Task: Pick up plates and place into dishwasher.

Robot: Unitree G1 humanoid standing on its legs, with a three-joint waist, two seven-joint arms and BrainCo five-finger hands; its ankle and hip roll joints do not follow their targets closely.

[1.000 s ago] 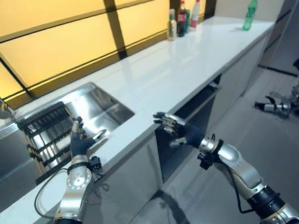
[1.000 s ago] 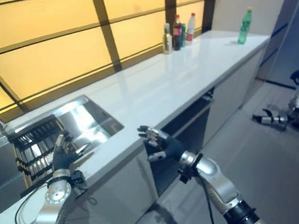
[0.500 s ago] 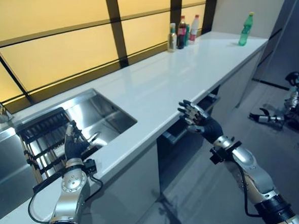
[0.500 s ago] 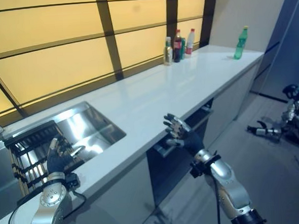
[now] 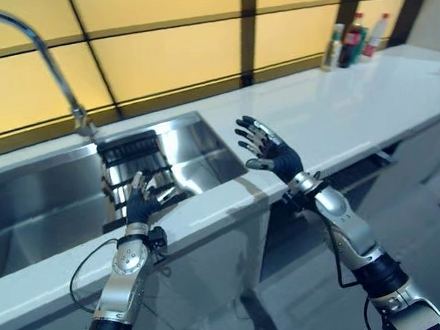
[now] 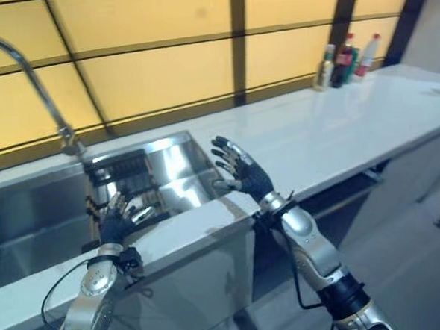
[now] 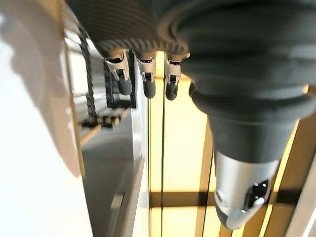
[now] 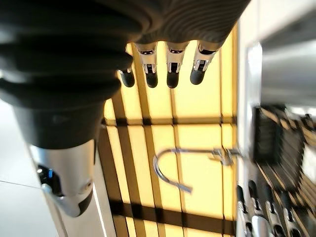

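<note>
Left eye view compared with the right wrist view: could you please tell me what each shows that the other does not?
The left eye view adds the bottles at the counter's far end and the right hand's open palm raised over the counter edge. The right wrist view adds a close look along that hand's straight fingers. Both share the faucet, the rack in the sink, the yellow window and the left hand.

Left robot hand (image 5: 140, 207) open, right robot hand (image 5: 273, 153) spread

Dishwasher (image 6: 334, 197): dark front under white counter, right of sink.
</note>
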